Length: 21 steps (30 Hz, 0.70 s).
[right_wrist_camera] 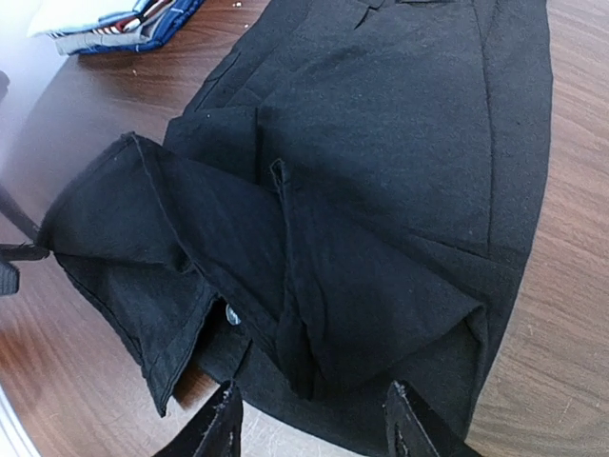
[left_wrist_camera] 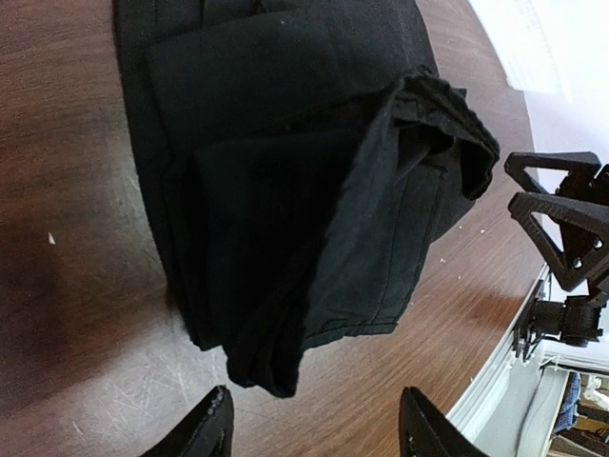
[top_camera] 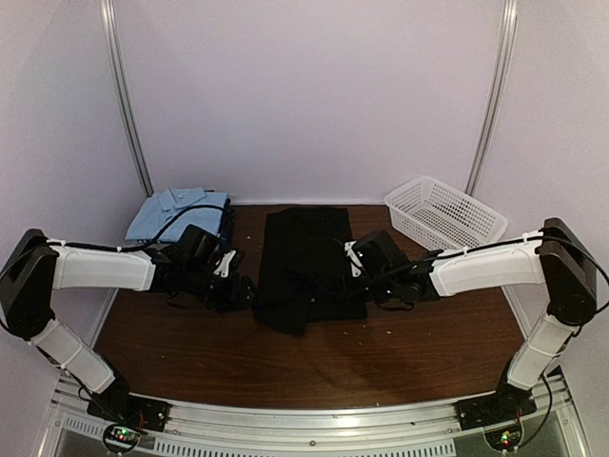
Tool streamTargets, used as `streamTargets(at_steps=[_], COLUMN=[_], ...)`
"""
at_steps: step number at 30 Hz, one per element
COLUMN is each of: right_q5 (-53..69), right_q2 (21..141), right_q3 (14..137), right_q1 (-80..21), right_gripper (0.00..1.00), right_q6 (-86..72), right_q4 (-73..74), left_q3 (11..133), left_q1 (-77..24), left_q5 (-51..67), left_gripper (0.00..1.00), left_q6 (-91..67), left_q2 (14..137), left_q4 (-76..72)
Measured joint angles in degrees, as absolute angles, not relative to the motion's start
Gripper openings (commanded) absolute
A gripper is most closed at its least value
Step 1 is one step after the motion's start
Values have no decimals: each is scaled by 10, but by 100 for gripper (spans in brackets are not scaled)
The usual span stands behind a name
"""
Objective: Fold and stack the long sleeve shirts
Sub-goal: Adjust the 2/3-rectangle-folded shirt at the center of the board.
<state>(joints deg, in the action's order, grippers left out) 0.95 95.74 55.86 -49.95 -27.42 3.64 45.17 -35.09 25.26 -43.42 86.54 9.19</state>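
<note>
we see the black long sleeve shirt (top_camera: 309,262) at the middle of the table (top_camera: 190,362), long axis running near to far | rumpled near hem just ahead of both grippers | left gripper (left_wrist_camera: 314,424): fingers apart, empty | right gripper (right_wrist_camera: 314,411): fingers apart, empty | we judge neither arm nearer

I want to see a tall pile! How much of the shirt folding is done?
Done: the light blue collared shirt lies folded on the pile at the back left. In hand: the black shirt is folded into a narrow strip; the left claw and right claw sit open at its near end, gripping nothing. Left: fold it shorter and add it to the pile.
</note>
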Motion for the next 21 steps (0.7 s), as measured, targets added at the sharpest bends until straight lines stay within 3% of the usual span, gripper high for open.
streamTargets(at_steps=[5,8,14,16,21], right_q5=[-29,-55,-113,-135,-178], right_q2=[1001,1029,1061,1068,1100], right_q3=[598,620,661,681,747], right_q1=[-519,-524,-524,-521,-503], right_gripper=[50,48,44,44,43], right_q6=[-256,-256,-257,-257,-253], right_q4=[56,78,123,137,164], left_q3=[452,455,496,525,622], left_q1=[-370,-371,-371,-371,-362], left_q5=[236,225,215,214,219], left_gripper=[54,45,9,2,0], left_q6=[-439,-441,-438,-433,-433], left_q2=[872,890,941,959,1009], left_q4=[91,91,103,110,115])
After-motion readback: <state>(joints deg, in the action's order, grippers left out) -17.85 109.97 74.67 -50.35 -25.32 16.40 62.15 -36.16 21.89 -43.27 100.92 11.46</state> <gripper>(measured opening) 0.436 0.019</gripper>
